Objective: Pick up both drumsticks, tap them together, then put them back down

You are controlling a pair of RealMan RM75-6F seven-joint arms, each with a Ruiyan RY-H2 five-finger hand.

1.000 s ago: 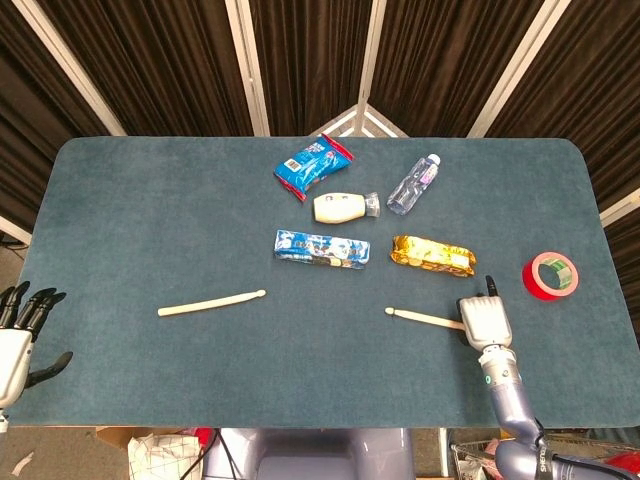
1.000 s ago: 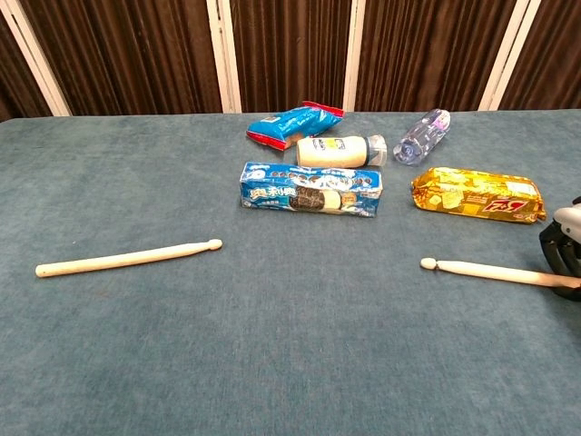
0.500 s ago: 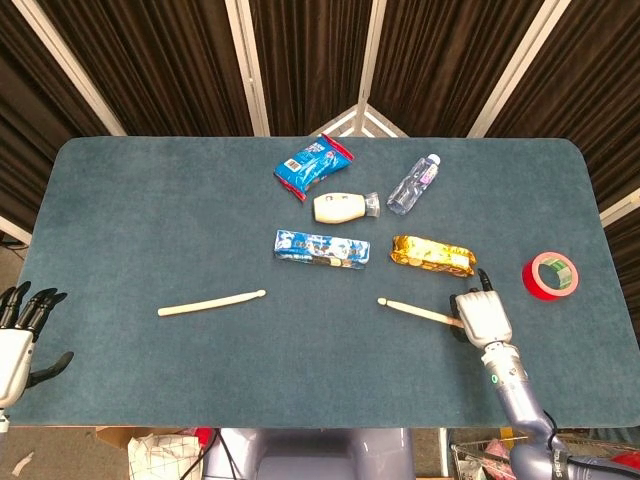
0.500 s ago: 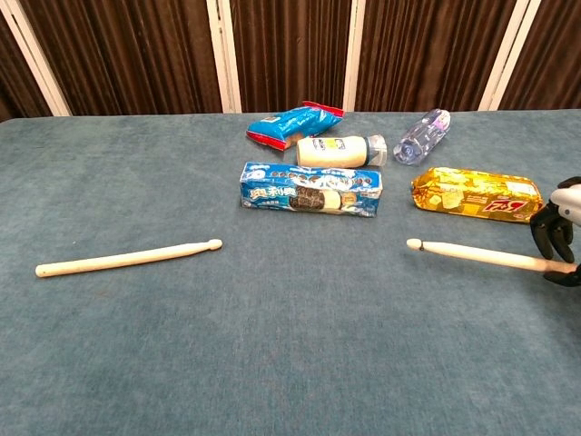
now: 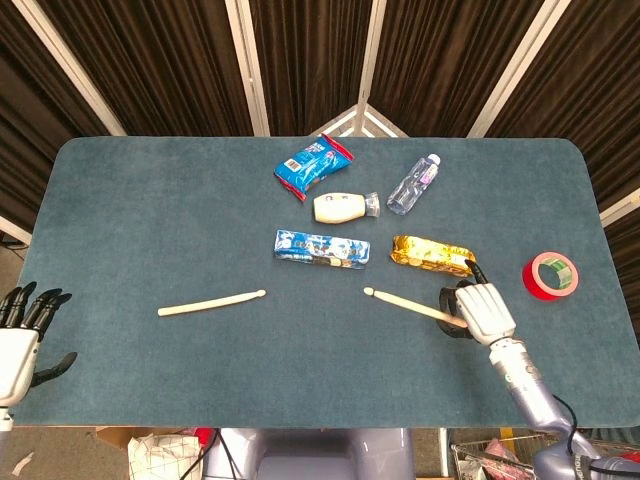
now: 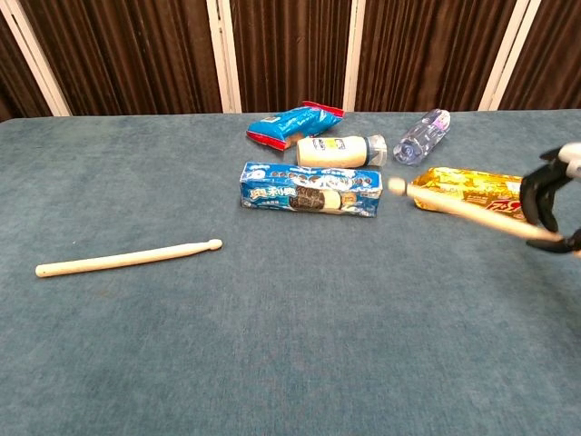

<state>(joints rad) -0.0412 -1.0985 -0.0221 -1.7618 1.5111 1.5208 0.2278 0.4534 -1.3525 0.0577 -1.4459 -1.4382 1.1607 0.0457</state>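
We see our right hand [image 5: 483,311] near the right front part of the counter [image 5: 150,220], its fingers curled around the thick end of a drumstick [image 5: 405,305]. In the chest view this stick [image 6: 458,209] is off the counter surface, slanting up and leftward, with its rounded tip just left of the gold snack pack [image 6: 472,186]. Our left hand [image 5: 22,335] sits off the counter's front left corner with fingers spread and nothing in it.

The second drumstick [image 5: 211,303] lies flat on the counter left of centre, tip pointing right, well apart from both hands.

Further back we see a blue cookie pack [image 5: 321,248], a small cream bottle [image 5: 345,207] lying on its side, a blue snack bag [image 5: 314,165] and a clear water bottle [image 5: 414,183] lying down. A red tape roll [image 5: 552,275] sits near the right edge, just beside our right hand.
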